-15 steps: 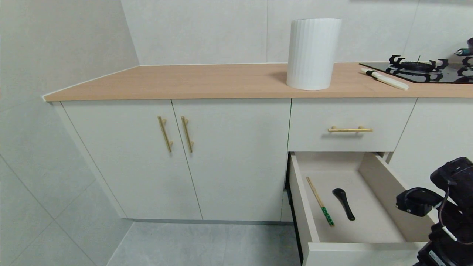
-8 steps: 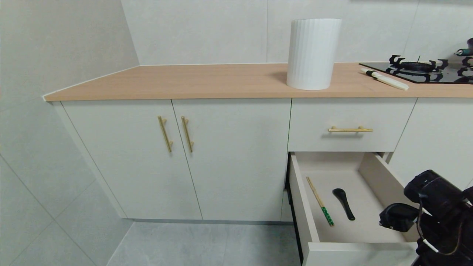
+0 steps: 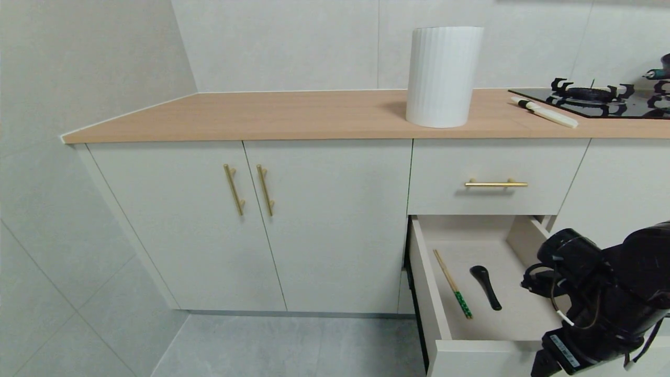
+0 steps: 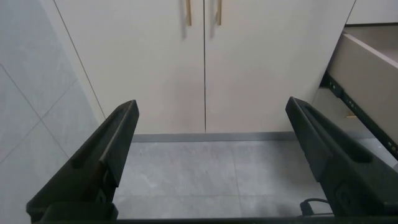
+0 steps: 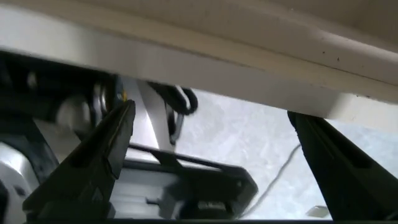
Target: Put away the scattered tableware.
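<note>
A wood-topped counter (image 3: 293, 115) ran along the tiled wall above a pale cabinet with twin doors (image 3: 251, 230), both shut. To their right, beneath a shut drawer with a brass handle (image 3: 496, 184), the lower drawer (image 3: 426, 283) stood pulled out. The right arm (image 3: 602, 303) hung over that drawer's front right corner. The right gripper (image 5: 211, 113) was spread wide with nothing between its fingers, a pale panel edge and grey floor beyond them. The left gripper (image 4: 211, 109) was likewise parted wide and empty, facing the cabinet doors and the floor. On the counter stood a white ribbed canister (image 3: 444, 76), with a black gas hob (image 3: 596, 99) well to its right. A pale utensil (image 3: 545, 112) lay on the counter at the hob's near edge. Inside the open drawer lay a black spoon (image 3: 486, 287), and just to its left a pair of chopsticks (image 3: 453, 285) with green tips.
</note>
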